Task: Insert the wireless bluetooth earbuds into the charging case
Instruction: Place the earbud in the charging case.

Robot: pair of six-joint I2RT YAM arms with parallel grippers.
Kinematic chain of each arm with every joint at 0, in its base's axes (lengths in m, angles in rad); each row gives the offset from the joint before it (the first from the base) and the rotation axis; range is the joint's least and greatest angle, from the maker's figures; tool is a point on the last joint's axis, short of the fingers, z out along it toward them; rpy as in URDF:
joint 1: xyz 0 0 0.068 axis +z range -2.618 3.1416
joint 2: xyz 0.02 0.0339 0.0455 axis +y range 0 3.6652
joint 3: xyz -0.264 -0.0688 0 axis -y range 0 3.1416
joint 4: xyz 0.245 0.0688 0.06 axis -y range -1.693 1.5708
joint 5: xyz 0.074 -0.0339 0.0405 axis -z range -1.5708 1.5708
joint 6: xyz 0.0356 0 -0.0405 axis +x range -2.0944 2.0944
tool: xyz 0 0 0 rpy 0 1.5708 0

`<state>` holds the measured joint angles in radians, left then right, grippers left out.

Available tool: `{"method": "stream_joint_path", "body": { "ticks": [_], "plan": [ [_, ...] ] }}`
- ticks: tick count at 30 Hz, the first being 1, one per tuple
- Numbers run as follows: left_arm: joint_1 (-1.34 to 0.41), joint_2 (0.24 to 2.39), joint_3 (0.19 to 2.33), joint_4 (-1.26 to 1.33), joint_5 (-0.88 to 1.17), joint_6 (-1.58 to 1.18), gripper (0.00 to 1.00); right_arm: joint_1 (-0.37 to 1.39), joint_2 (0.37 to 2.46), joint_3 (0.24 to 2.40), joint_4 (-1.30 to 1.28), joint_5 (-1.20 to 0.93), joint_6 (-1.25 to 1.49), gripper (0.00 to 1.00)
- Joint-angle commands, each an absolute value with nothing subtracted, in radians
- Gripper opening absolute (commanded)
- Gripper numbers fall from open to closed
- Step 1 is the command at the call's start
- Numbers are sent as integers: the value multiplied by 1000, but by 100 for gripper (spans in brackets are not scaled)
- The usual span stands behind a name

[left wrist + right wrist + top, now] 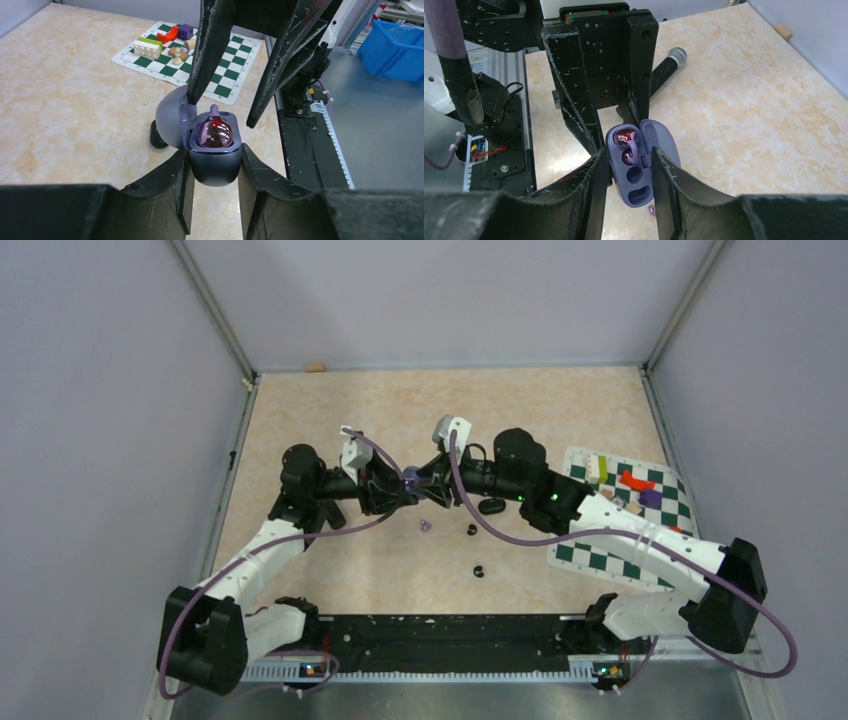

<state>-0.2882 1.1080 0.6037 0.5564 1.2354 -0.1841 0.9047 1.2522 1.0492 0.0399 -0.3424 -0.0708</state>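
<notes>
Purple-grey and oval, the plastic charging case (215, 170) is off the table, clenched across its body by the black fingers of your left gripper (214, 152); its domed lid (172, 117) is hinged open to one side. One pale purple earbud (215, 132) sits in a socket, with a red light glowing on it. Your right gripper (628, 150) comes from the opposite side; its two fingers stand apart, one on each side of the open mouth of the case, and as far as both wrist views show they grasp nothing. In the right wrist view the second socket (634, 176) is empty; it is the one toward the right wrist, and the two sockets lie in a line from one gripper to the other.

The relation you must mind is this: the second pale purple earbud (424, 526) lies on the marbled beige tabletop (330, 420), just on the base side of the place where the grippers meet, nearly under the right fingertips. The right arm is free and, I judge, the nearer; it should go down for it. The long axis of that earbud is too small to read from above. A glossy black earbud (472, 530) lies a little further off, near a black oval case (491, 506).
</notes>
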Motion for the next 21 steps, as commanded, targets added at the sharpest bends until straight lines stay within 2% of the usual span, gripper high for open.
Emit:
{"method": "stream_joint_path", "body": {
  "ticks": [1,21],
  "plan": [
    [-290,1077,618,579,1314,-164,0,895,1262,1107,84,-284,-62,37],
    [-310,1081,654,384,1357,-9,0,918,1292,1126,78,-213,-81,38]
  ]
}}
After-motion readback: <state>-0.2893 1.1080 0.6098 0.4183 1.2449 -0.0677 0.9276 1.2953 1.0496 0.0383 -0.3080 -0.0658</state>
